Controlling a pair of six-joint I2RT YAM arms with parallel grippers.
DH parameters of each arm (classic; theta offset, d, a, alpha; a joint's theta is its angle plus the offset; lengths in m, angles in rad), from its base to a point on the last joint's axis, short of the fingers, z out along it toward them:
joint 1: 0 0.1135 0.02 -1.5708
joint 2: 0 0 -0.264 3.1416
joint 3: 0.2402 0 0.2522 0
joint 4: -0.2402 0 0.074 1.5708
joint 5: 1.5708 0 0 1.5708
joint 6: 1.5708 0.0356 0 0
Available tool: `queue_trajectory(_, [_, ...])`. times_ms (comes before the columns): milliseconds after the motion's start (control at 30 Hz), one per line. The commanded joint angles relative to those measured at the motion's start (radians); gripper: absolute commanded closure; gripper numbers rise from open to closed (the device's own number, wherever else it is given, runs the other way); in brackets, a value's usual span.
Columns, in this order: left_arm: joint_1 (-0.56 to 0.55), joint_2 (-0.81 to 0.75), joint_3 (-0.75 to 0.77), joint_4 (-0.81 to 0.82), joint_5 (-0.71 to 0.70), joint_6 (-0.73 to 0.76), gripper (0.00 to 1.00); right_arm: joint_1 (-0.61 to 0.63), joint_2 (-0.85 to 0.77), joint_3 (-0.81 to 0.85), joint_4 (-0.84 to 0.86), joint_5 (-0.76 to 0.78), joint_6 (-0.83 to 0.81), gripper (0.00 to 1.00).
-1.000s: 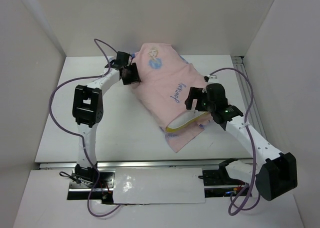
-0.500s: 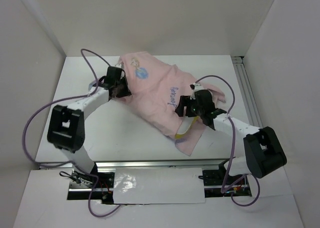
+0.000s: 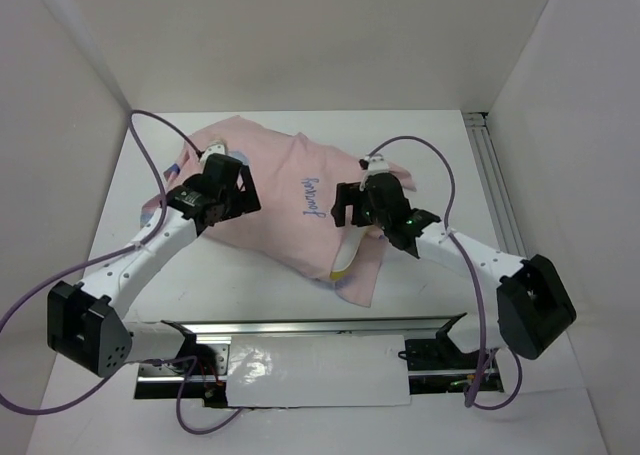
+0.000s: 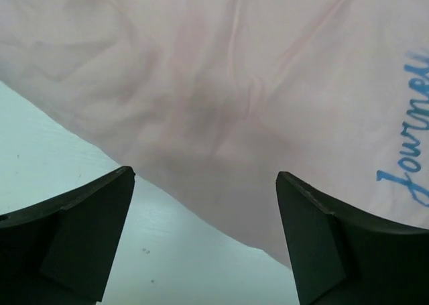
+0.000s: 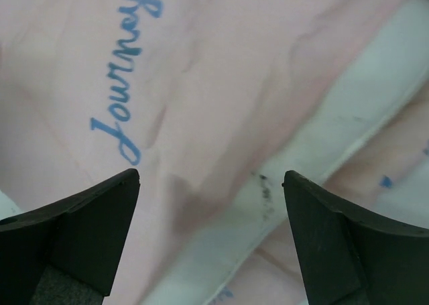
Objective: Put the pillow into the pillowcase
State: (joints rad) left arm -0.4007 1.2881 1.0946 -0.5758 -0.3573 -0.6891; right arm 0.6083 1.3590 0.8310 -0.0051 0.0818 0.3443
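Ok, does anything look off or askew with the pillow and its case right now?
Yes. The pillowcase lies diagonally on the table and is creased. The pillow is not fully inside: its yellow-edged corner pokes out of the opening at the near end.

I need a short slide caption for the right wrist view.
Open right gripper over the pink pillowcase printed with "Journey".

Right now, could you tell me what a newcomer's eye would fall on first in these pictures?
The pink pillowcase, with blue "Journey" script, lies bulging across the middle of the table. At its near open end, a yellow-edged bit of the pillow peeks out. The left gripper and right gripper are open, one over each side of it.
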Motion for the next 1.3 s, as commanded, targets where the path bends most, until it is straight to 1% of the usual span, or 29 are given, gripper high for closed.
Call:
queue_trajectory(0, [-0.049,-0.027,0.071,-0.061,-0.078,-0.029,0.00,-0.036,-0.107,0.037,-0.163,0.151,0.091,0.05])
queue_trajectory(33, [-0.070,-0.013,0.086,-0.061,-0.078,-0.008,0.00,-0.068,-0.132,0.022,-0.185,0.173,0.111,0.05])
queue_trajectory(100, [-0.159,0.026,0.135,-0.026,-0.078,0.019,0.00,-0.106,-0.204,-0.016,-0.235,0.173,0.168,0.03])
queue_trajectory(133, [-0.232,0.074,0.154,-0.012,-0.089,0.051,0.00,-0.151,-0.239,-0.041,-0.249,0.159,0.180,0.03])
queue_trajectory(167, [-0.233,0.074,0.175,0.002,-0.089,0.069,0.00,-0.172,-0.239,-0.055,-0.262,0.142,0.191,0.05])
queue_trajectory(200, [-0.300,0.138,0.198,0.016,-0.077,0.088,0.00,-0.192,-0.265,-0.069,-0.271,0.119,0.191,0.05])
queue_trajectory(267, [-0.363,0.212,0.275,0.059,-0.034,0.151,0.00,-0.243,-0.285,-0.122,-0.262,0.023,0.191,0.10])
queue_trajectory(300, [-0.418,0.288,0.306,0.068,-0.025,0.167,0.00,-0.257,-0.294,-0.144,-0.242,-0.006,0.191,0.12])
queue_trajectory(333, [-0.444,0.328,0.368,0.077,-0.003,0.207,0.00,-0.286,-0.308,-0.182,-0.231,-0.058,0.191,0.18])
queue_trajectory(367, [-0.469,0.368,0.401,0.077,-0.003,0.223,0.00,-0.300,-0.308,-0.199,-0.220,-0.085,0.191,0.21])
queue_trajectory(400, [-0.504,0.446,0.431,0.077,-0.003,0.238,0.00,-0.314,-0.322,-0.214,-0.199,-0.106,0.191,0.22])
queue_trajectory(433, [-0.518,0.485,0.492,0.077,-0.003,0.258,0.00,-0.327,-0.334,-0.230,-0.199,-0.150,0.191,0.22])
queue_trajectory(500, [-0.541,0.555,0.554,0.048,-0.003,0.267,0.00,-0.370,-0.356,-0.260,-0.184,-0.188,0.191,0.22])
queue_trajectory(533, [-0.541,0.615,0.604,0.034,-0.003,0.267,0.00,-0.383,-0.356,-0.260,-0.174,-0.210,0.191,0.22])
queue_trajectory(600, [-0.541,0.660,0.637,0.013,-0.003,0.255,0.09,-0.419,-0.388,-0.292,-0.174,-0.220,0.191,0.22])
queue_trajectory(667, [-0.541,0.701,0.657,0.001,-0.014,0.244,0.23,-0.450,-0.402,-0.306,-0.162,-0.266,0.179,0.22])
queue_trajectory(700, [-0.541,0.711,0.657,0.001,-0.026,0.235,0.57,-0.450,-0.402,-0.319,-0.162,-0.277,0.179,0.22])
queue_trajectory(733, [-0.541,0.711,0.657,-0.009,-0.026,0.235,0.78,-0.464,-0.402,-0.319,-0.151,-0.292,0.179,0.22])
queue_trajectory(767, [-0.541,0.723,0.686,-0.039,-0.026,0.206,0.95,-0.475,-0.402,-0.331,-0.151,-0.327,0.165,0.22])
queue_trajectory(800, [-0.541,0.723,0.695,-0.048,-0.014,0.206,1.00,-0.475,-0.402,-0.331,-0.142,-0.347,0.153,0.23])
queue_trajectory(833, [-0.541,0.706,0.696,-0.048,-0.005,0.206,1.00,-0.475,-0.402,-0.343,-0.122,-0.372,0.141,0.23])
queue_trajectory(867, [-0.541,0.691,0.686,-0.006,-0.005,0.221,1.00,-0.475,-0.402,-0.343,-0.109,-0.426,0.128,0.24])
queue_trajectory(933, [-0.541,0.649,0.677,0.010,-0.031,0.230,1.00,-0.475,-0.393,-0.369,-0.053,-0.473,0.118,0.24])
queue_trajectory(1000, [-0.541,0.622,0.662,0.051,-0.031,0.241,1.00,-0.446,-0.379,-0.391,-0.009,-0.519,0.117,0.24])
queue_trajectory(1033, [-0.541,0.594,0.636,0.069,-0.013,0.253,1.00,-0.424,-0.367,-0.401,0.043,-0.539,0.131,0.24])
queue_trajectory(1133, [-0.550,0.574,0.614,0.096,-0.012,0.264,1.00,-0.406,-0.330,-0.402,0.083,-0.527,0.154,0.23])
queue_trajectory(1167, [-0.550,0.574,0.614,0.096,-0.043,0.264,1.00,-0.395,-0.330,-0.402,0.092,-0.508,0.154,0.21])
queue_trajectory(1267, [-0.550,0.596,0.636,0.019,-0.078,0.273,1.00,-0.395,-0.308,-0.392,0.082,-0.485,0.154,0.20])
